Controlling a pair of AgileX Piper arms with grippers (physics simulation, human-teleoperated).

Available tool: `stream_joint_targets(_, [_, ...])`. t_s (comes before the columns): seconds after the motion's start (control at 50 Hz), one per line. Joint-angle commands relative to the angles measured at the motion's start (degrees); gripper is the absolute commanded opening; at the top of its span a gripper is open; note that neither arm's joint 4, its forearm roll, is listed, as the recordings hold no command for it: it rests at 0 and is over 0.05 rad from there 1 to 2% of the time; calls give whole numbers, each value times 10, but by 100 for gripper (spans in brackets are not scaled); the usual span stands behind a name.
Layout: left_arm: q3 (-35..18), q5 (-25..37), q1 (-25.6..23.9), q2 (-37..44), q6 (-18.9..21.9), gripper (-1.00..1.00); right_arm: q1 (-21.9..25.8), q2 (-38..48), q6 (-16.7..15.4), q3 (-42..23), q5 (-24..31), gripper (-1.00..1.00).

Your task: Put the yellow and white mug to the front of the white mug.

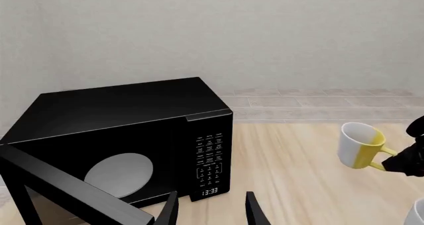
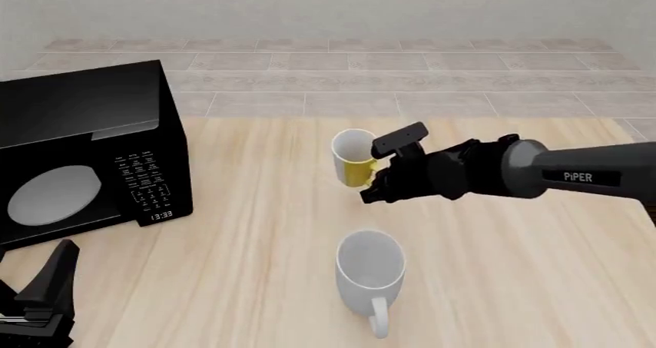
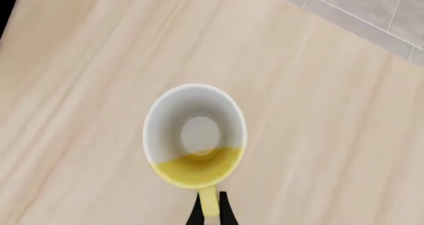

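Keep jaws pinched on yellow and white mug handle, level, lowering beyond white mug mid-frame.

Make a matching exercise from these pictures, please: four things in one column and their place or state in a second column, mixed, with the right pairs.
Things:
1. yellow and white mug
2. white mug
3. microwave
4. left tool

Place or state:
A. stands upright on the table, handle toward the camera in the front view
B. held by its handle in the right tool
C. open, holding nothing
D. at the table's left side, door open

Pairs: 1-B, 2-A, 3-D, 4-C
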Motion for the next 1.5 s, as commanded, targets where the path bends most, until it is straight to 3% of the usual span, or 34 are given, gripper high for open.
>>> stream_joint_targets(0.02, [0, 0, 0, 0, 0, 100, -12, 8, -1, 4, -2, -100])
stream_joint_targets(1.3, [0, 0, 0, 0, 0, 100, -26, 47, 11, 10, -19, -100])
stream_joint_targets(1.32, [0, 0, 0, 0, 0, 100, -27, 48, 10, 10, -20, 100])
stream_joint_targets(1.5, [0, 0, 0, 0, 0, 100, -28, 41, 10, 10, -15, 100])
